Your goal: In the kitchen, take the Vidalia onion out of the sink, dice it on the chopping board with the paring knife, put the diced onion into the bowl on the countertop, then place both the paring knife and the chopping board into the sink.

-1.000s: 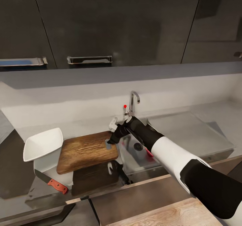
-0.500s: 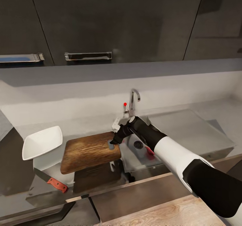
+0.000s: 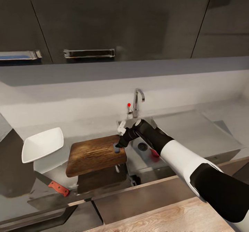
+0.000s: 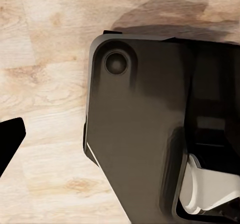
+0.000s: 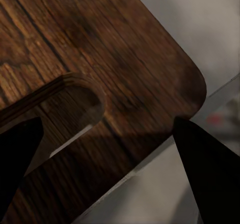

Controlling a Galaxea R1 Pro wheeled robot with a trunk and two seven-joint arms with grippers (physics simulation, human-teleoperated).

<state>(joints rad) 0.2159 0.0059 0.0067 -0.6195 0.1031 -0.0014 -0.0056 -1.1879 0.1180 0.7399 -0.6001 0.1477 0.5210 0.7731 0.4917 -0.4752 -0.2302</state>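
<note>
The brown chopping board (image 3: 93,154) hangs tilted above the grey countertop (image 3: 86,126), casting a dark shadow beneath it. My right gripper (image 3: 119,145) is shut on its corner by the small hole, next to the sink (image 3: 136,159). In the right wrist view the board (image 5: 100,44) spans between my two fingertips (image 5: 107,126). A small pink-red thing (image 3: 154,153), apparently the Vidalia onion, lies in the basin half hidden by my right arm. The white bowl (image 3: 43,144) stands left of the board. The paring knife (image 3: 55,187) lies at the counter's front left.
The chrome tap (image 3: 137,102) with its red-tipped lever stands behind the basin. A flat steel drainboard (image 3: 193,132) stretches to the right. Dark wall cabinets (image 3: 121,18) hang above. The left wrist view shows wooden floor (image 4: 45,84) and the robot's dark base (image 4: 140,134).
My right gripper has carried the chopping board to the right, toward the sink. The head camera has tilted, shifting the whole picture a little.
</note>
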